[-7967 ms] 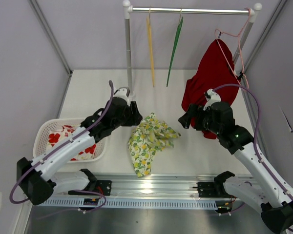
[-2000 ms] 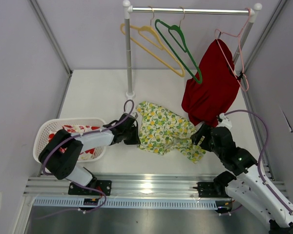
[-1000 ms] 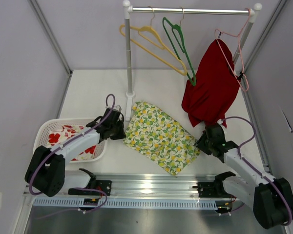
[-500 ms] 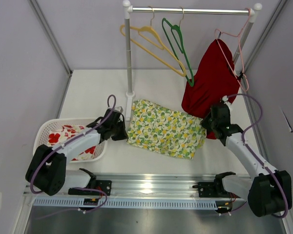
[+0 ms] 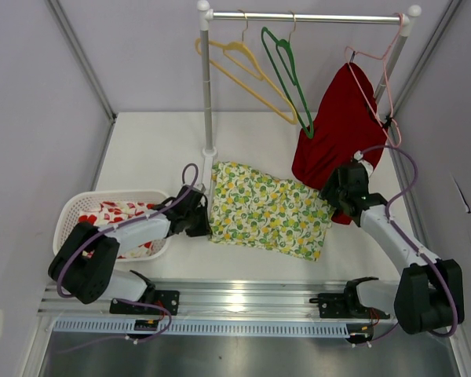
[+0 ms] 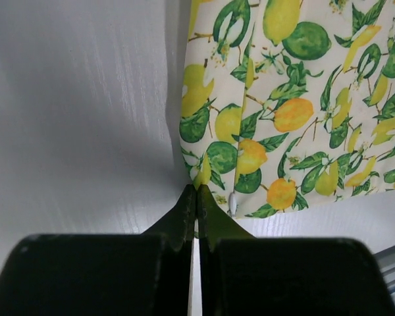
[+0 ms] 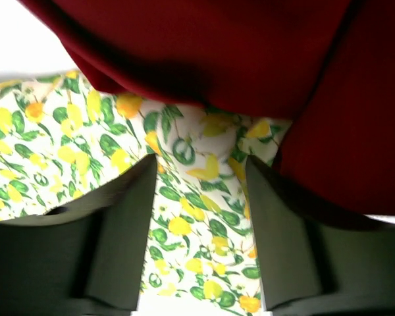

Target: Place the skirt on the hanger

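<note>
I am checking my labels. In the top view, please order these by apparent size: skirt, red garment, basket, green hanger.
1. skirt and red garment: these look alike, and the garment hangs nearer the camera.
2. basket: slightly smaller, partly hidden.
3. green hanger.

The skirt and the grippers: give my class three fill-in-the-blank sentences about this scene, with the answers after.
The left gripper is ___ on a corner of the skirt. The red garment hangs from the ___ hanger. The right gripper is ___ over the skirt. Missing words: shut, pink, open.
</note>
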You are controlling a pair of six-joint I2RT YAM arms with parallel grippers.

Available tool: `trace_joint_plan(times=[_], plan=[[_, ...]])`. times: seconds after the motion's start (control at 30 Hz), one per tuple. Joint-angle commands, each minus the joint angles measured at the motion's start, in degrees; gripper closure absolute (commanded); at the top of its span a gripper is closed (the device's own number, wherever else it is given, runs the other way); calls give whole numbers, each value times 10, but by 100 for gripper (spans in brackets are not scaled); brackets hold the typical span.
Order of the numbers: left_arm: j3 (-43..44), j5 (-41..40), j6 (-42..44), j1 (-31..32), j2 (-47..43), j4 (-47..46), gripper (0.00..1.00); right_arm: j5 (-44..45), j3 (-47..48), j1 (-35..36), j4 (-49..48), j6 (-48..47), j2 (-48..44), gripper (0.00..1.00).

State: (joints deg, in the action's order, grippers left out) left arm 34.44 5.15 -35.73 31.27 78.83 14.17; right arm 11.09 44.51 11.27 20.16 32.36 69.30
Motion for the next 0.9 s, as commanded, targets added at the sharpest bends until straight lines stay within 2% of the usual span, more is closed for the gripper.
trace_joint_plan(times=[0.0, 0.07, 0.27, 0.37, 0.47, 0.57, 0.6, 0.7, 0.73, 0.87], plan=[[6, -7, -12, 5, -15, -28, 89, -7, -19, -1, 23, -5, -53, 36], [22, -23, -6, 4, -20, -14, 87, -26, -28, 1, 32, -4, -76, 35], [79, -62, 17, 5, -66, 48, 53, -52, -36, 5, 65, -5, -130, 36], [126, -82, 34, 4, -97, 89, 46, -57, -36, 5, 73, -8, -141, 36], [177, -103, 46, 4, -123, 132, 44, -62, -32, 5, 79, -8, -149, 36], [257, -121, 51, 8, -126, 156, 47, -76, -29, 6, 81, -8, -161, 37], [328, -129, 53, 15, -113, 166, 48, -79, -28, 5, 81, -8, -167, 37], [442, -175, 60, 45, -63, 184, 41, -86, -29, 6, 82, -10, -174, 37], [529, -210, 67, 56, -47, 189, 40, -87, -29, 6, 83, -12, -175, 37], [666, -287, 76, 89, 22, 184, 35, -92, -28, 5, 87, -19, -181, 37]])
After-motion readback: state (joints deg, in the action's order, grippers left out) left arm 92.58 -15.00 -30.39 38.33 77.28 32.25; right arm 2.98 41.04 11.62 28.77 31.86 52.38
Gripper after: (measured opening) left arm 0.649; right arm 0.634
